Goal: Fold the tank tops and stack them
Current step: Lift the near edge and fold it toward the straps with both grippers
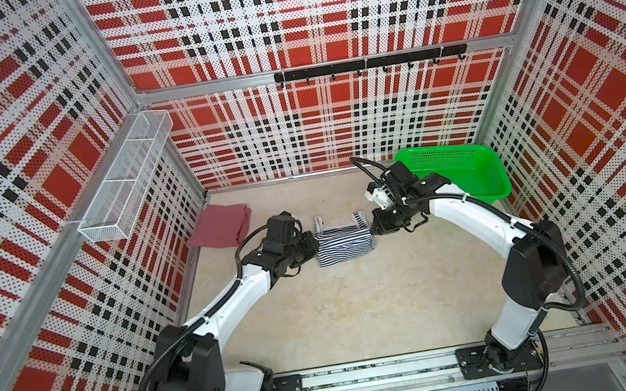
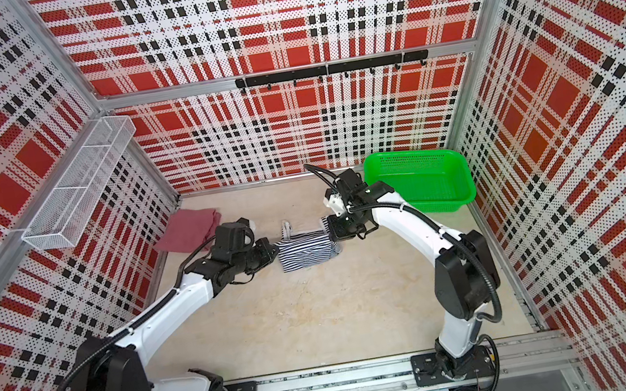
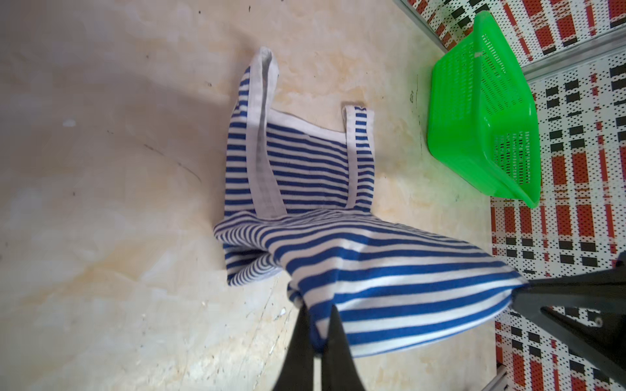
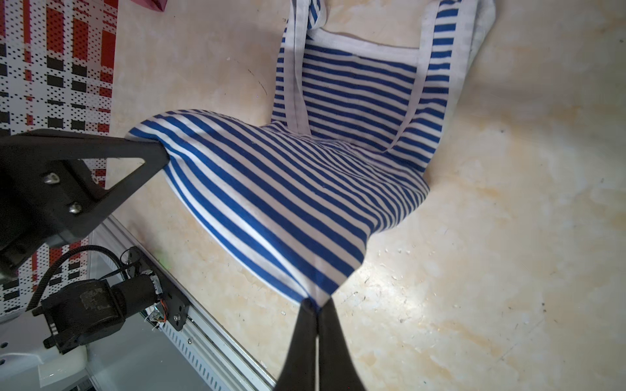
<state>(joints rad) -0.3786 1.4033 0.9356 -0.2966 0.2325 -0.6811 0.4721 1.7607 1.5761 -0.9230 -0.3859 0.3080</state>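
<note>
The left gripper [image 3: 318, 325] is shut tight on one side edge of the striped tank top [image 1: 346, 244]. The right gripper [image 4: 316, 304] is shut tight on the other side edge. The cloth hangs stretched between the two sets of fingers, and only cloth lies between them. The rest of the top lies on the table [image 1: 361, 303], with its white-edged straps [image 3: 267, 135] on the far side of the fingers.

Past the left fingers and out to the side lies the maroon tank top [image 1: 221, 229]. It is folded flat, well apart from the striped one, close to the wall.

Just past the right fingers stands the green basket [image 1: 463, 174], in the far corner. The right arm hides part of its near rim in both top views. Its holey bottom shows all across.

The table is pale beige with scratches and marks. Up on the left wall hangs a white wire basket [image 1: 124, 182] with three boxes, and only mesh shows in them. A black hook rail [image 1: 369, 63] sits on the far wall. The walls are red, black and white checks with tiny holes.
</note>
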